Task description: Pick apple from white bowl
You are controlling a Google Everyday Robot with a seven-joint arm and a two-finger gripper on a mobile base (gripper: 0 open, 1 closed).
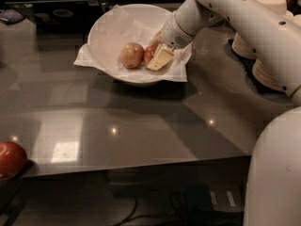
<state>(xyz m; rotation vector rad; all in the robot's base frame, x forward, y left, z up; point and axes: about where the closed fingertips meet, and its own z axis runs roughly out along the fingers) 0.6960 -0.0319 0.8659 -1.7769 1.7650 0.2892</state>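
Note:
The white bowl (106,34) with its crinkled paper liner stands at the back middle of the grey table. In it lie a paler yellow-tan apple (132,54) and, right of it, the red-blushed apple (149,54). My gripper (158,56) reaches down into the bowl from the right and sits right at the red-blushed apple, covering its right side. Only the apple's left part shows.
A bigger dark red apple (9,159) sits at the table's front left edge. Stacked beige paper bowls (265,67) stand at the right behind my arm. Small dark objects (10,16) lie at the back left. The table's front edge runs across the lower frame.

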